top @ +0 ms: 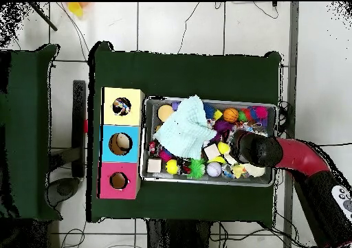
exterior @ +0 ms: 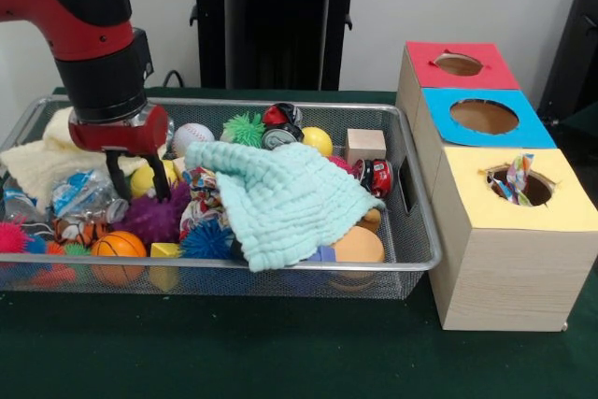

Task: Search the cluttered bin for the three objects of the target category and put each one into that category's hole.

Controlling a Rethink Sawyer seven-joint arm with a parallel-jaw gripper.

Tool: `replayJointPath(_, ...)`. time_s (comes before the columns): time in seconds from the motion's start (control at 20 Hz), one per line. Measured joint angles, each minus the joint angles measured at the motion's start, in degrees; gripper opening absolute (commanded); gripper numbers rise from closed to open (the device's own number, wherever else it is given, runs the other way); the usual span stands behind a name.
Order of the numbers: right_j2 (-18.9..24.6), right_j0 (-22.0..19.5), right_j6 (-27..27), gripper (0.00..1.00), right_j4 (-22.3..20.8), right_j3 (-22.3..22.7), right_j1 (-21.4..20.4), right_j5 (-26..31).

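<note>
The silver wire-mesh bin (exterior: 280, 266) is full of toys. My gripper (exterior: 137, 182) hangs over its left part, open and empty, fingers just above a purple spiky ball (exterior: 154, 217) and a yellow ball (exterior: 145, 178). A clear plastic bottle with a blue label lies just left of the fingers. A white dotted wrapper (exterior: 199, 195) lies partly under the mint cloth (exterior: 280, 198). Another dotted wrapper (exterior: 519, 178) sticks out of the yellow box's hole. In the overhead view the gripper (top: 242, 149) is over the bin's (top: 206, 182) right part.
Three boxes stand right of the bin: red (exterior: 460, 64), blue (exterior: 481, 117) and yellow (exterior: 523, 189), each with a round hole on top. A cream cloth (exterior: 42, 161) lies at the bin's far left. Balls, a wooden block (exterior: 364, 145) and a small basketball (exterior: 119, 246) crowd the bin.
</note>
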Motion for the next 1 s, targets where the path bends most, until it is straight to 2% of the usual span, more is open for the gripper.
replayJointPath(0.55,1.74,0.01,0.0,1.0,0.27,0.01,-2.27,1.24)
replayJointPath(1.0,3.42,0.04,-0.17,1.0,0.85,-0.79,-4.22,6.39)
